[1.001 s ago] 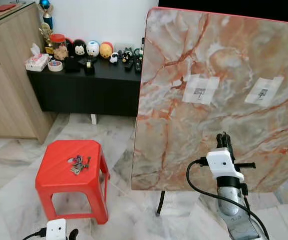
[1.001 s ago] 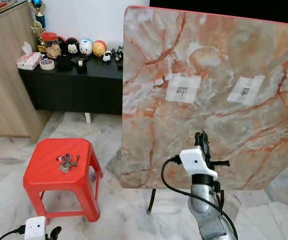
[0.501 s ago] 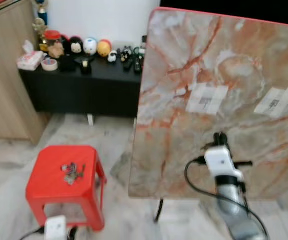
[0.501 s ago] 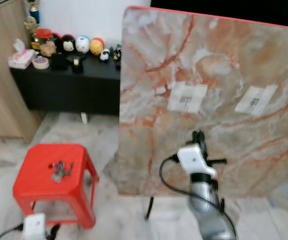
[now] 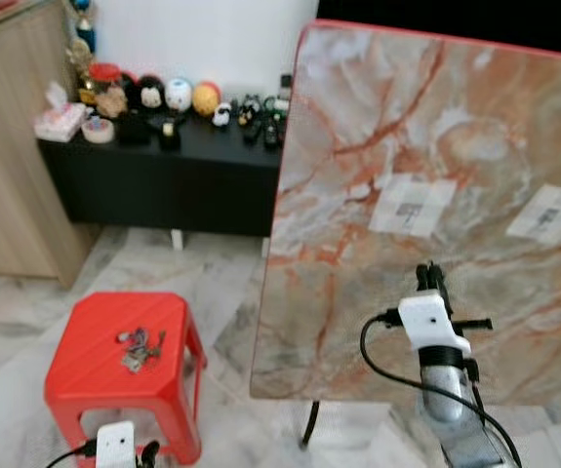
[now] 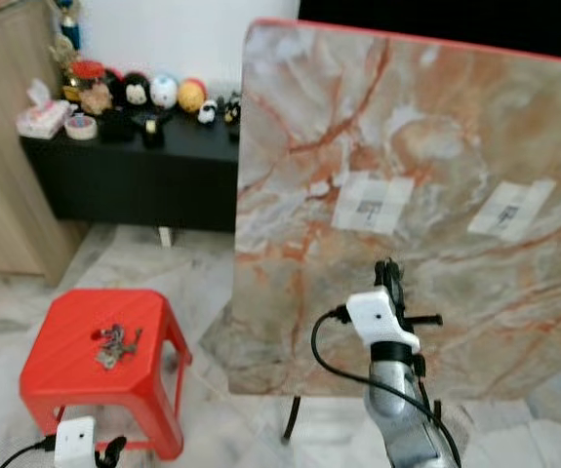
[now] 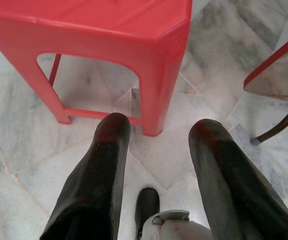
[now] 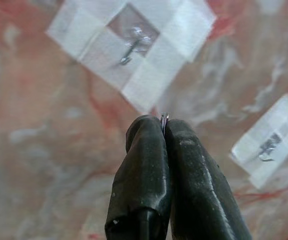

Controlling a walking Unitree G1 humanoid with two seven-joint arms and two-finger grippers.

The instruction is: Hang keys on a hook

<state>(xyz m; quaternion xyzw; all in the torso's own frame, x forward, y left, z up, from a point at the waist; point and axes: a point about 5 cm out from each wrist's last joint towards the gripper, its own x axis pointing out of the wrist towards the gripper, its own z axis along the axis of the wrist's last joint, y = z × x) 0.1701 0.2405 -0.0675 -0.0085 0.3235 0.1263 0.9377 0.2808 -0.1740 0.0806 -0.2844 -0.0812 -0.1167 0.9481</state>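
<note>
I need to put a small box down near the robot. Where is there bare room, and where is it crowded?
The red stool top is bare around the keys lying near its middle, mostly toward its edges. The marble floor between stool and marble board is open. The black sideboard is crowded with figurines.

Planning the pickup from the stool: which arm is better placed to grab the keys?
Left. The left gripper hangs open beside the red stool holding the keys; the right gripper is shut, raised toward the taped hook.
</note>
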